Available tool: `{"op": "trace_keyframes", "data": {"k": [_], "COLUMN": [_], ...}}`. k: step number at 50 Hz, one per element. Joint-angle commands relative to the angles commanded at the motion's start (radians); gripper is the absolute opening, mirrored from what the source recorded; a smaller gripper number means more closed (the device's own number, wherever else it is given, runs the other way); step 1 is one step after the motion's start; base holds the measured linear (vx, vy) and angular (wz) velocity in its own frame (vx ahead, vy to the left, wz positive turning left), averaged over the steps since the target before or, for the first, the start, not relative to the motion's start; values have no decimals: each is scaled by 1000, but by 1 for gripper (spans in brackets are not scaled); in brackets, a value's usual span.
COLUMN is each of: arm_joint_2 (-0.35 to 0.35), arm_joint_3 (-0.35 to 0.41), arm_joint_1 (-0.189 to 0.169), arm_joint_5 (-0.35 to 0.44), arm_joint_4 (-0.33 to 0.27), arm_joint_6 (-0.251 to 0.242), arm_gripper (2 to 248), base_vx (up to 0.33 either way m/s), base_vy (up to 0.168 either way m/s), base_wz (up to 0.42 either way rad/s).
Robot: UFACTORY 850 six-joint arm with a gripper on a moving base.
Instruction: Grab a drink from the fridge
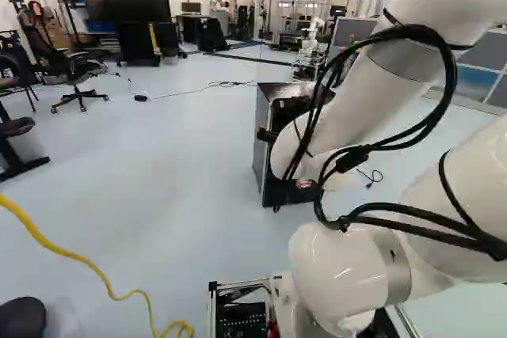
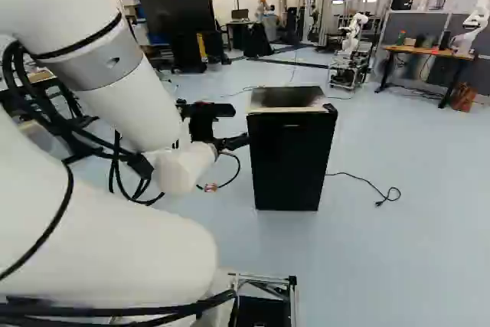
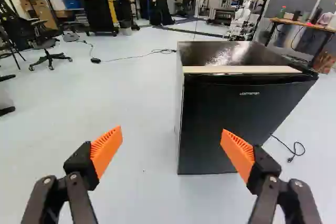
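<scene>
In the right base view my gripper (image 2: 230,142) reaches toward the left side of the black fridge (image 2: 289,160). The wrist view shows the gripper (image 3: 172,148) open, its orange pads wide apart with nothing between them. One finger stands in front of the fridge door (image 3: 226,124), the other over the floor to the fridge's left; whether it touches the door cannot be told. The fridge is shut, with a light strip (image 3: 241,70) along its top front edge. In the left base view my arm hides much of the fridge (image 1: 268,148). A green bottle, perhaps a drink, is visible on a desk.
Another robot (image 2: 354,34) stands on a cart behind the fridge. A wooden desk (image 2: 429,51) is farther right. A power cable (image 2: 367,183) lies on the floor beside the fridge. Office chairs (image 1: 75,77) and a yellow cable (image 1: 87,261) are at the left.
</scene>
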Motion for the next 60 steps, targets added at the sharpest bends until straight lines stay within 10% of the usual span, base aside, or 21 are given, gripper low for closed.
{"op": "trace_keyframes", "data": {"k": [60], "arm_joint_2": [0], "arm_joint_3": [0], "arm_joint_1": [0], "arm_joint_5": [0], "arm_joint_4": [0], "arm_joint_6": [0], "arm_gripper": [247], "base_vx": [8], "base_vy": [0], "base_wz": [-1]}}
